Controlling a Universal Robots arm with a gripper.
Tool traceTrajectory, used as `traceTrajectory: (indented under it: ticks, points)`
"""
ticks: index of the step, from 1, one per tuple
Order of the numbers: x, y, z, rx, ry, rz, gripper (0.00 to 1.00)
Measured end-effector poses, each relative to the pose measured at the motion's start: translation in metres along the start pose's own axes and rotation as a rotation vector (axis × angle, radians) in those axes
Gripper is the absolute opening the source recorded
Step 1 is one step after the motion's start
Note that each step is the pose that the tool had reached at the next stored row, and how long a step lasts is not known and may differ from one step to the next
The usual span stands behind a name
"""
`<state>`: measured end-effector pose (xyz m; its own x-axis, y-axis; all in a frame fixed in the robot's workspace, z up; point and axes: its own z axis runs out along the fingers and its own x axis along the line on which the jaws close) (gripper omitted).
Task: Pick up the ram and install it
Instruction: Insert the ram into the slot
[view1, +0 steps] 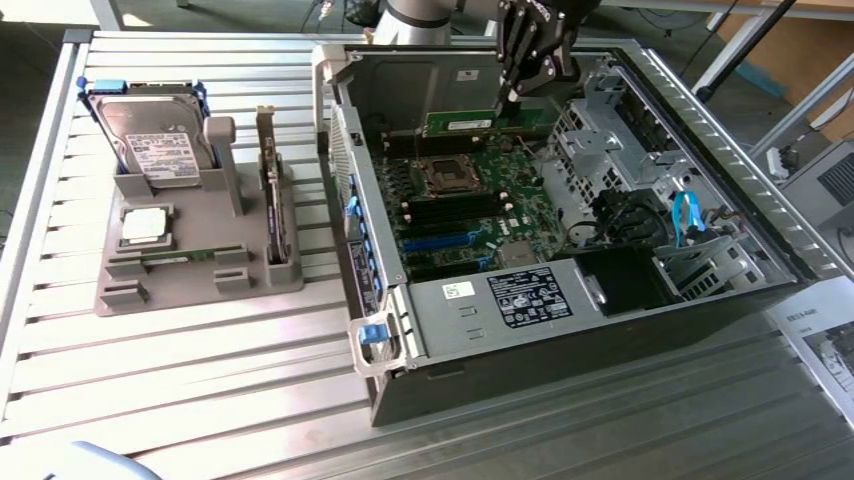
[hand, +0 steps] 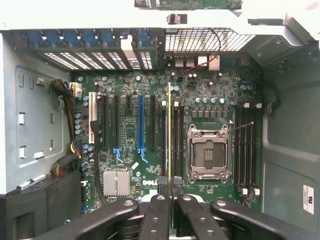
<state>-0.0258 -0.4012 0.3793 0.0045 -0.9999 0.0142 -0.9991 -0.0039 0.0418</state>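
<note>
Grips the ram (view1: 457, 124) on edge in the hand (view1: 513, 100) — holds it over the motherboard (view1: 461, 240) inside the open computer case (view1: 534, 370).

Gripper (hand: 170, 185) clamps ram (hand: 169, 125) edge-on over motherboard (hand: 150, 80).

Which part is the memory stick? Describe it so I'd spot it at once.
Find the big open computer case. Near its far wall, black robot fingers reach down over the main board. The memory stick is the thin green strip with a white label pinched in them, the only piece raised on edge above the dark slots.
</note>
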Motion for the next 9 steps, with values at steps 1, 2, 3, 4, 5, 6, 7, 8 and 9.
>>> traceTrajectory:
  ticks: [1, 2, 3, 4, 5, 6, 7, 8, 9]
  points:
    - [0.0, 0.0, 0.0, 0.0, 0.0, 0.0, 0.12]
    - [0.0, 0.0, 0.0001, 0.0, -0.0001, 0.0, 0.12]
    - [-0.0001, 0.0, 0.0007, 0.0001, -0.0004, 0.0, 0.12]
    - [-0.0001, -0.0001, 0.0016, 0.0001, -0.0006, 0.0, 0.12]
    - [0.0, -0.0001, 0.0029, 0.0, -0.0006, 0.0, 0.12]
    - [-0.0001, -0.0002, 0.0045, 0.0, -0.0005, 0.0, 0.12]
    - [-0.0001, -0.0002, 0.0059, 0.0, -0.0005, 0.0, 0.12]
    - [-0.0001, -0.0003, 0.0077, 0.0, -0.0005, 0.0, 0.12]
    - [-0.0001, -0.0004, 0.0097, 0.0, -0.0006, 0.0, 0.12]
